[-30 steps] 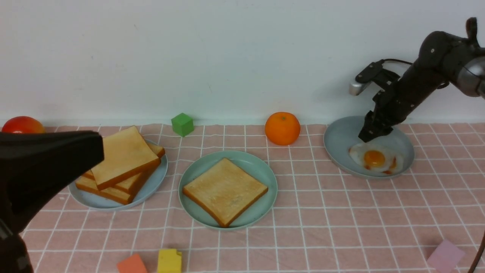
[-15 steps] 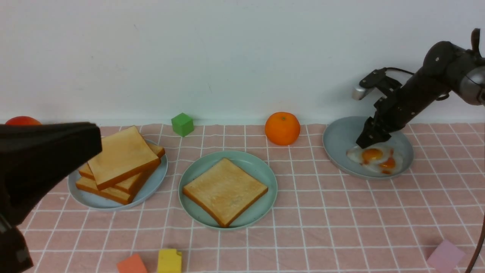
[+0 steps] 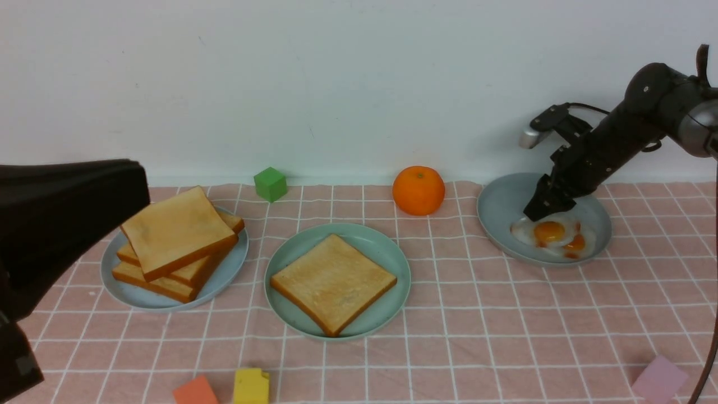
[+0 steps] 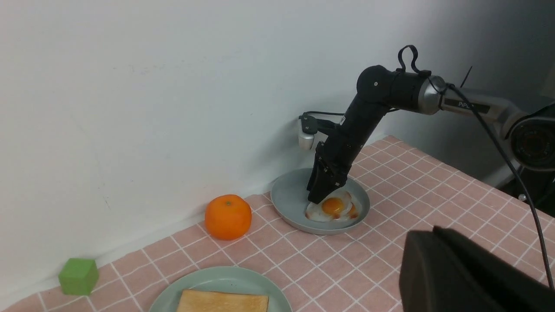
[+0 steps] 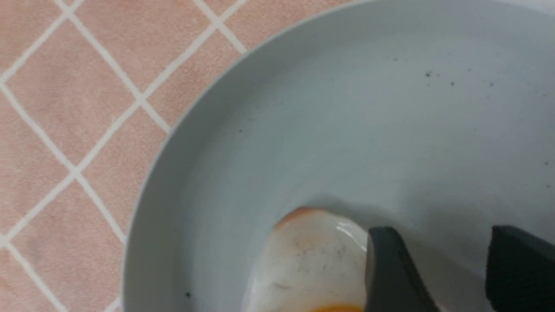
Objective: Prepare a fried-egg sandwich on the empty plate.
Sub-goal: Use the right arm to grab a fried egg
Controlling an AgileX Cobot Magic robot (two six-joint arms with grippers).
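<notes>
Evidently your right hand [image 5: 438, 264] stands wide, empty, at the front view's upper right, straddling the fried egg's [image 3: 548, 230] edge so it can pinch that.

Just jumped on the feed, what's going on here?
The right arm's tool is down at the fried eggs on the far blue-grey plate, its jaws apart; whether it has a hold on an egg is unclear. One toast slice already lies on the mint-green plate, with no egg on it yet. More toast is stacked on the other blue-grey plate. The left arm is off to the side of the toast, its tool in sight.
</notes>
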